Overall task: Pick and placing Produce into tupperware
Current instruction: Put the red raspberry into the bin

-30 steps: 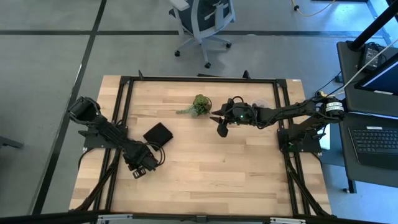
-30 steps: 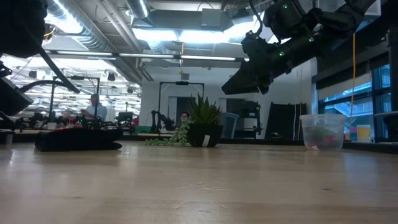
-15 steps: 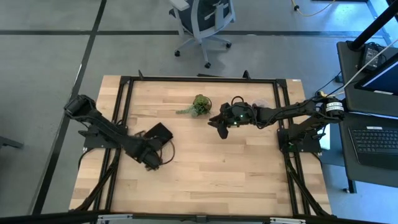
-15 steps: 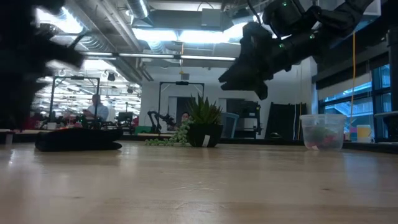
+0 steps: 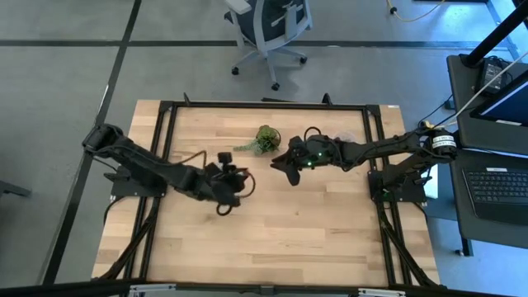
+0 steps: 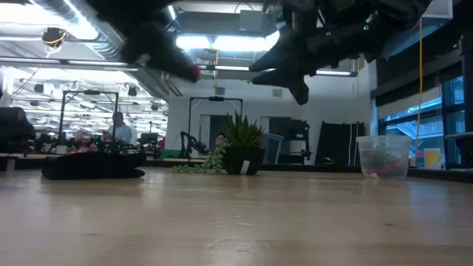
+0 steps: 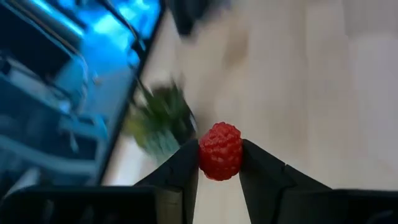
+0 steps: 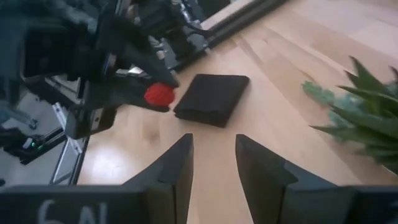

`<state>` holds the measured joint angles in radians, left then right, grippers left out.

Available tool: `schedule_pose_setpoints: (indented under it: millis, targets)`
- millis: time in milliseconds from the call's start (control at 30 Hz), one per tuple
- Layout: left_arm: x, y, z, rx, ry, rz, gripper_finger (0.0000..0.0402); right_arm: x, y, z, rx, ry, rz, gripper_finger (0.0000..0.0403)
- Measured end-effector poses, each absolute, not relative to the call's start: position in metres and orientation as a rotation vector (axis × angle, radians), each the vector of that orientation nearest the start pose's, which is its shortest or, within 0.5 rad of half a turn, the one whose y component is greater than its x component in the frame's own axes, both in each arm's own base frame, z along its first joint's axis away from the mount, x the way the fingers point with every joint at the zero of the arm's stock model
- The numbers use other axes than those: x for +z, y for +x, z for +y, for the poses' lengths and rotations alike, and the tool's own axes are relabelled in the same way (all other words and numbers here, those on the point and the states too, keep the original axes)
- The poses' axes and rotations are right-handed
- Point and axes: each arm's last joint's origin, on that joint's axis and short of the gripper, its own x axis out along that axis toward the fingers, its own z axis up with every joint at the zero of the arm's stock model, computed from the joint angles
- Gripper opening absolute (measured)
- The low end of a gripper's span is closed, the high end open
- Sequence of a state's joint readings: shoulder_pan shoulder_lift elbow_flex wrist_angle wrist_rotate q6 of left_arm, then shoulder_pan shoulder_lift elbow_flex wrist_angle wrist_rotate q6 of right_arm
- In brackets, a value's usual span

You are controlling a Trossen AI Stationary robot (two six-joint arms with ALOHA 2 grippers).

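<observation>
Jaws of the left gripper [image 7: 219,163] are clenching a red berry [image 7: 219,151] above mid-worktop [image 5: 280,231]; right gripper [image 8: 212,163] is hovering with jaws parted, empty. Tub [image 6: 383,156] is sitting well apart near the right arm. Risk: the narrow pinch is slipping, dropping the berry during transfer.

Open-plan robotics lab: exposed ceiling ducts [image 6: 111,33], office chair [image 5: 268,29], laptop [image 5: 502,186].

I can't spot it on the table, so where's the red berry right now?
The red berry is pinched in the left gripper, held above the table's middle between the black square and the green plant.
</observation>
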<state>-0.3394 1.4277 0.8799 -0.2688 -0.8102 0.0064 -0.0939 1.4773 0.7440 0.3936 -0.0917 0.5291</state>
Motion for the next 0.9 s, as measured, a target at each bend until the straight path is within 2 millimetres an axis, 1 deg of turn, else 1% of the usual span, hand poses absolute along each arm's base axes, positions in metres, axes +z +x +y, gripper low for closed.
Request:
schedule_pose_setpoints:
  millis: [100,300,367,467,533,600,667,700,800,900]
  targets:
    - [0.234,0.285,-0.065,0.431,0.506,0.617,0.0094,0.220,0.310,-0.022,-0.068,0.521,0.318,0.0122]
    - [0.245,0.300,-0.047,0.316,0.528,0.521,0.0094,0.227,0.314,-0.018,-0.048,0.459,0.296,0.0122]
    - [0.246,0.302,-0.043,0.271,0.526,0.508,0.0094,0.227,0.314,-0.018,-0.043,0.429,0.293,0.0122]
    - [0.242,0.306,-0.037,0.237,0.534,0.515,0.0094,0.227,0.314,-0.018,-0.043,0.418,0.293,0.0126]
    - [0.240,0.308,-0.036,0.235,0.555,0.526,0.0094,0.227,0.314,-0.018,-0.043,0.418,0.294,0.0138]
    - [0.236,0.312,-0.035,0.232,0.571,0.528,0.0094,0.227,0.314,-0.018,-0.043,0.432,0.296,0.0159]
    - [0.231,0.314,-0.034,0.230,0.578,0.544,0.0094,0.226,0.313,-0.018,-0.062,0.531,0.312,0.0182]
    - [0.229,0.316,-0.034,0.232,0.581,0.541,0.0094,0.224,0.313,-0.019,-0.070,0.544,0.327,0.0192]
    - [0.226,0.318,-0.032,0.232,0.600,0.553,0.0094,0.222,0.312,-0.019,-0.085,0.532,0.347,0.0219]
    - [0.224,0.318,-0.030,0.247,0.605,0.566,0.0094,0.222,0.312,-0.019,-0.086,0.527,0.349,0.0237]
